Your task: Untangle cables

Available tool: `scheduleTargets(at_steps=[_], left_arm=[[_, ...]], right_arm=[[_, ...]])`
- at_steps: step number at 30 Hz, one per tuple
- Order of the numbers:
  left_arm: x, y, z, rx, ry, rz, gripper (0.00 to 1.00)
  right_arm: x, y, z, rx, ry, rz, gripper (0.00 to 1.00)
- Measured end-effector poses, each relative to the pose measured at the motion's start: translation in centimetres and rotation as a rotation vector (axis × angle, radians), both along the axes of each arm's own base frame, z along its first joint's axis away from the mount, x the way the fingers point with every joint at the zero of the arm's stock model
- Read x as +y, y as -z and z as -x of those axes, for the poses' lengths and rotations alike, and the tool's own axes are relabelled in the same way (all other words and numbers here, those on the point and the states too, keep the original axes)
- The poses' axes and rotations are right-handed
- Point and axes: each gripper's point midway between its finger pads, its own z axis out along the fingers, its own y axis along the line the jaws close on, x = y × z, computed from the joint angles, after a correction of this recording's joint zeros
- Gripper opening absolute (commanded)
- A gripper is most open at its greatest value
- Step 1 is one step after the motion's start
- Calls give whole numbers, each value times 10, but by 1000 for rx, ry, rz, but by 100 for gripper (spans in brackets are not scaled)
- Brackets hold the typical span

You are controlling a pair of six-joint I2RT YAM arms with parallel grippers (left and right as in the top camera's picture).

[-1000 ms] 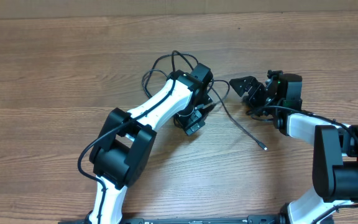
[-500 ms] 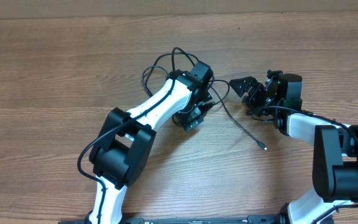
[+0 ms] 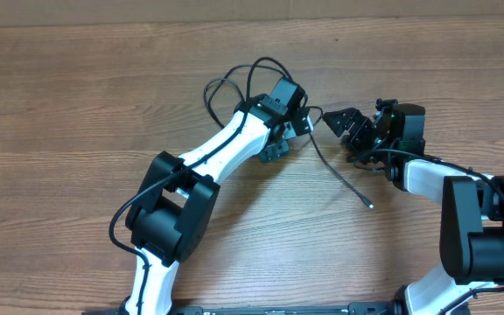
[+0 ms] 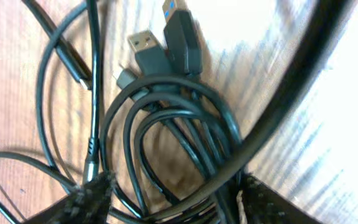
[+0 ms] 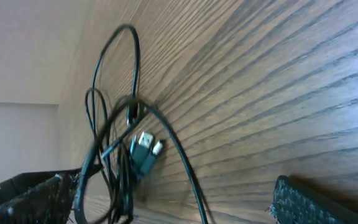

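A brown wooden table [image 3: 59,105] lies under everything. The left arm [image 3: 221,149], white with black joints, reaches up from the bottom toward the middle. The thin black cables [image 3: 234,83] are near the middle of the table, a bit to the far side. They make round loops that stick out past the arm. The left gripper [image 3: 278,144] sits right on the bunch. In the left wrist view its fingers [image 4: 86,199] stand partway in. The bunch fills the gap and touches both fingers, and they are closing on it. Two flat plugs [image 4: 145,45] with silver tips lie side by side just past the coil. One cable runs out to the right, and its little plug end [image 3: 372,206] lies alone on the wood. The right gripper [image 3: 348,129] is just right of the bunch and does not touch it. Its fingers [image 5: 316,199] are spread wide and hold nothing.
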Motion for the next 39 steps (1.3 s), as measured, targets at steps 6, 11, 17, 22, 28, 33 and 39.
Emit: scheduleTargets(at_steps=[6, 11, 17, 22, 28, 33, 39], left_arm=[[-4, -3, -6, -30, 16, 10, 15], [-4, -4, -8, -38, 17, 7, 4], [0, -5, -9, -42, -19, -3, 4], [2, -22, -12, -39, -123, 32, 4], [-11, -114, -26, -91, -231, 269, 4], [-12, -219, -27, -157, -221, 552, 4], [11, -279, -20, -140, -205, 767, 4]], right_arm=[[0, 0, 0, 1, 0, 0, 100], [0, 0, 0, 2, 0, 0, 100], [0, 1, 1, 3, -2, 3, 100], [0, 1, 1, 2, -2, 2, 100], [6, -6, 1, -37, -50, -7, 100], [25, -39, -3, -197, -181, -83, 96], [50, -112, 1, -463, -358, -246, 97]])
